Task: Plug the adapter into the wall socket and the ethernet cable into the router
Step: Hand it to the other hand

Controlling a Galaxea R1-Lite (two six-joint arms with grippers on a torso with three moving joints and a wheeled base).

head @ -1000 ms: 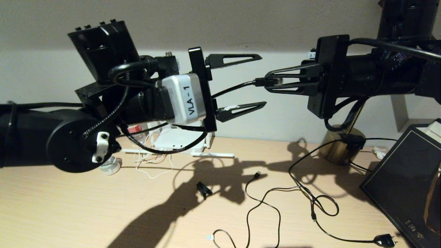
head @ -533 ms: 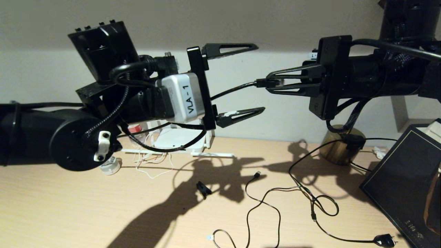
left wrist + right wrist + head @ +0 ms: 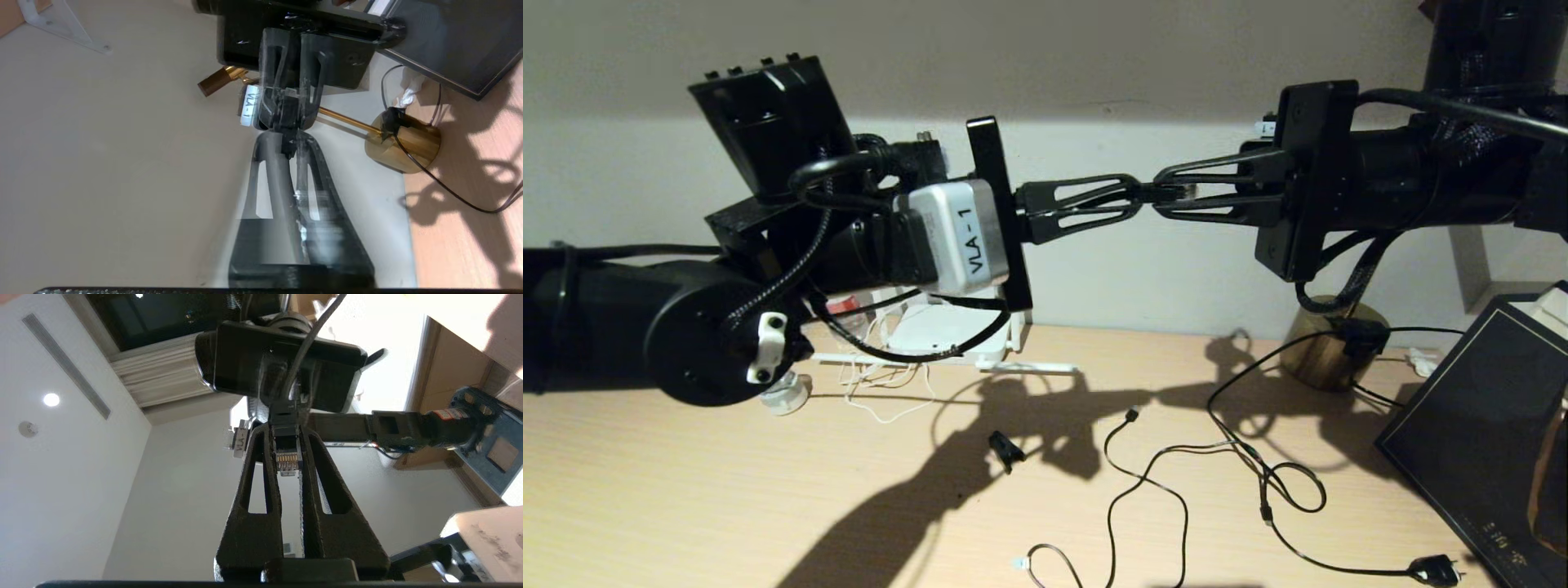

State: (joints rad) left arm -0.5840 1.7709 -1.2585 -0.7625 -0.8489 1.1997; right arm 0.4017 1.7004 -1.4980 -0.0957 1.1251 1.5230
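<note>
Both grippers meet in mid-air in front of the wall. My right gripper is shut on the ethernet cable's clear connector, whose gold contacts show between its fingers. My left gripper is shut on the ethernet cable just behind the connector, tip to tip with the right one. The white router lies on the desk, mostly hidden by the left arm, with one antenna flat. A thin white cord is tangled beside it; the adapter itself is hidden. A grey plate, perhaps the wall socket, peeks from behind the right arm.
On the desk lie a small black clip, a thin black USB cable and a lamp cord ending in a black plug. A brass lamp base stands at the wall. A dark flat box fills the right corner.
My left gripper's fingers stood wide apart on either side of the cable; they have now shut on it. The right gripper holds the connector as before.
</note>
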